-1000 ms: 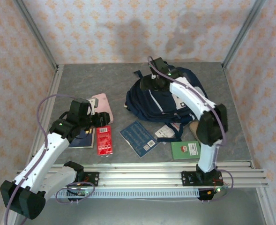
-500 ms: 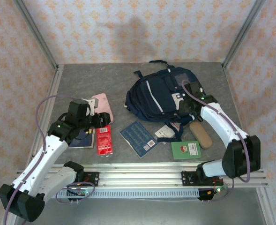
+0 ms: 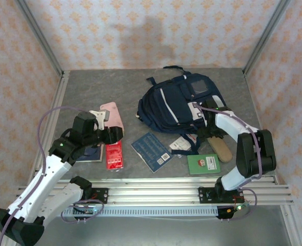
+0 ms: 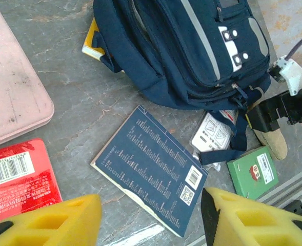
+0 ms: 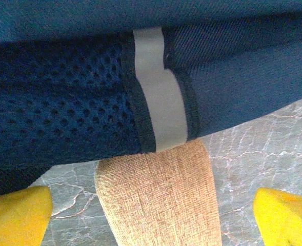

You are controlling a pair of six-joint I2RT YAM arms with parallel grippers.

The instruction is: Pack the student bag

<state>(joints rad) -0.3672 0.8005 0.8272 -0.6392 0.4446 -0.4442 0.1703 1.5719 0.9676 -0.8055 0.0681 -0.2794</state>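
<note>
The student bag (image 3: 179,105) lies flat at the back of the table, front patches up, exactly where it lay a second ago. Nothing has gone into it yet, and the loose items sit around its near edge.

The big change is the right arm. A second ago it reached over the top of the bag. It has since swung off and dropped low at the bag's near right corner. The right gripper (image 5: 151,218) has spread to its widest, with a yellow fingertip on either side of the tan woven pencil case (image 5: 158,195) and nothing gripped. The far end of that case is tucked under the bag's hem. This looks like lining up for a pick. Closing there could pinch the bag's fabric along with the case.

The left arm has hardly shifted, well out to the bag's left. The left gripper (image 4: 151,220) hangs with its jaws moderately apart and empty. It is above the red book (image 3: 114,154), with the blue booklet (image 3: 152,150) lying between it and the bag.

The green card box (image 3: 203,164) waits just nearside of the pencil case.
</note>
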